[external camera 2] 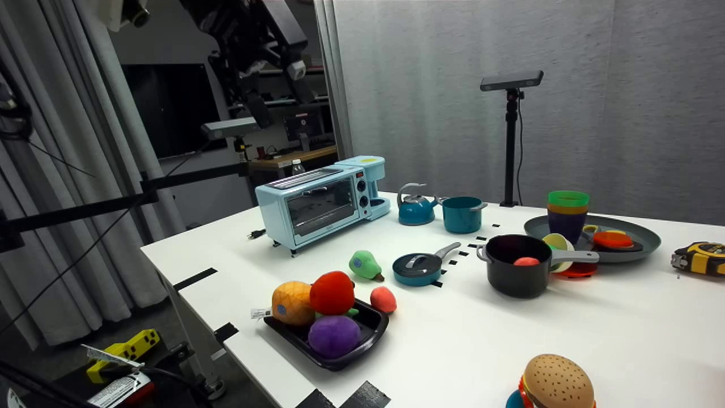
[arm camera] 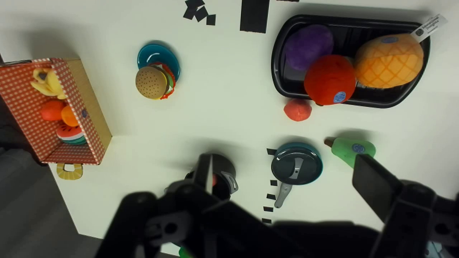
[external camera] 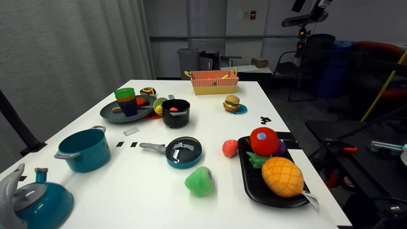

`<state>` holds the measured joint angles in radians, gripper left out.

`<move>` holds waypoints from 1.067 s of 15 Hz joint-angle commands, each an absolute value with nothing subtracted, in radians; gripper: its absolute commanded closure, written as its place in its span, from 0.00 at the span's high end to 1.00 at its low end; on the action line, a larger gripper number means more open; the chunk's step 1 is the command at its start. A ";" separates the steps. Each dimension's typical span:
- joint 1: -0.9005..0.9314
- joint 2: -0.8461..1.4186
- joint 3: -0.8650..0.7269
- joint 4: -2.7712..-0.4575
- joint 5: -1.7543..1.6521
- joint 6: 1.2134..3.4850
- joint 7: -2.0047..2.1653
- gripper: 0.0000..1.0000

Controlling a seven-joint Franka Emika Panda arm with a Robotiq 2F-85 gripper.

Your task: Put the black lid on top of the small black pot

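Wrist view: jaws spread wide, nothing held; black lid (arm camera: 297, 166) is seated on frying pan (arm camera: 283, 194), near black pot (arm camera: 225, 165).

The white table (external camera: 149, 200) is brightly lit in both exterior views; in an exterior view the far wall (external camera: 206, 22) is left dim, and the floor (external camera: 283, 119) past the table's right edge is sunk in deep shade. Sharp white glare is returned by the black lid (external camera: 182, 151), and at the left the black stand (external camera: 16, 121) is drawn aslant, as by wide-angle stretching. In the wrist view, soft-edged shadows are cast beside the basket (arm camera: 92, 107), the small black pot (arm camera: 225, 165) and the black tray (arm camera: 345, 36), as under broad light from above. There the gripper (arm camera: 288, 177) is rendered out of focus, while the black tray is kept sharp.
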<state>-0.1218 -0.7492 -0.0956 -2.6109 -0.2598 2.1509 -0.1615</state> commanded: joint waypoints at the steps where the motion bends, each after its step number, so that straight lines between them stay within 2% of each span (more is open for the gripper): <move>1: -0.111 -0.748 -0.104 -2.606 -0.251 2.133 -0.170 1.00; 6: -0.057 -0.741 -0.142 -2.589 -0.170 2.029 -0.249 1.00; 7: -0.027 -0.611 -0.112 -2.567 -0.138 2.121 -0.187 1.00; 12: 0.019 -0.450 -0.094 -2.528 -0.051 2.232 -0.180 1.00; 13: -0.012 -0.550 -0.095 -2.580 -0.088 2.197 -0.200 1.00; 16: 0.002 -0.462 -0.083 -2.551 -0.069 2.229 -0.190 1.00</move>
<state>0.0106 -0.4612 -0.0907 -2.5521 -0.0740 2.2308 -0.1870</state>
